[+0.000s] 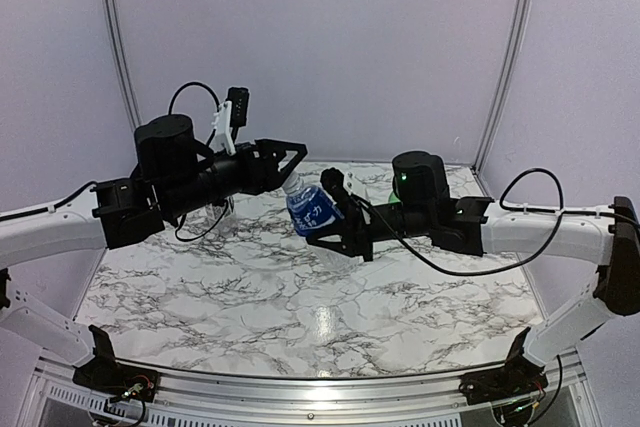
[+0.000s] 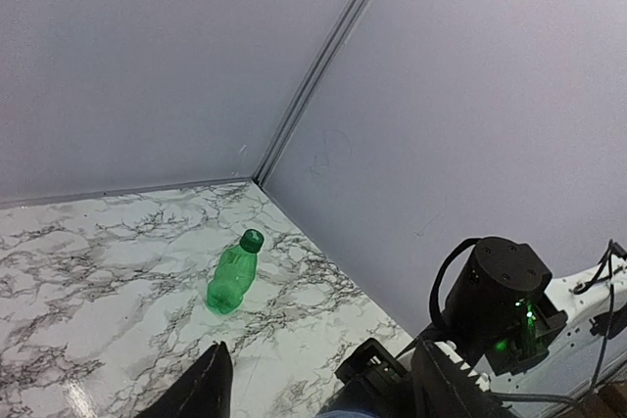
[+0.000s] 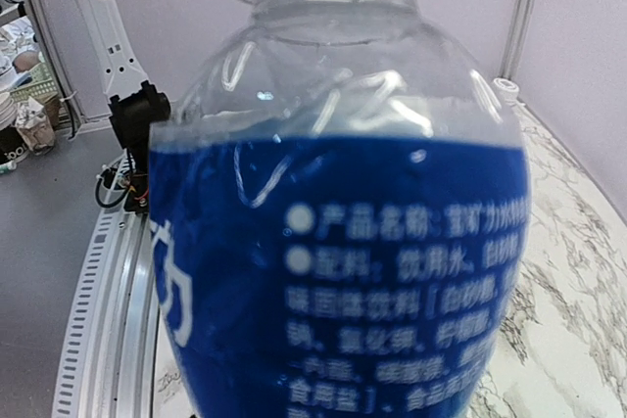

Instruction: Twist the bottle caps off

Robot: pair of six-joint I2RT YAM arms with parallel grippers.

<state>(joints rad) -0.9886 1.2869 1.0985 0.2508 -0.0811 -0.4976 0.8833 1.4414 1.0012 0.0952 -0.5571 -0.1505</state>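
One blue-label bottle (image 1: 312, 211) hangs over the table (image 1: 250, 287) clamped in my right gripper (image 1: 330, 219), my left gripper (image 1: 285, 160) open-jawed at its neck, and the green bottle (image 2: 232, 279) far right lies with its green cap (image 2: 252, 239) on, so I judge work remains.

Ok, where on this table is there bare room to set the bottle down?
The near half of the marble table, in front of the arm bases, lies bare. Crowded: above the far middle, where the left gripper and right gripper meet at the blue-label bottle; a green bottle lies by the back corner.
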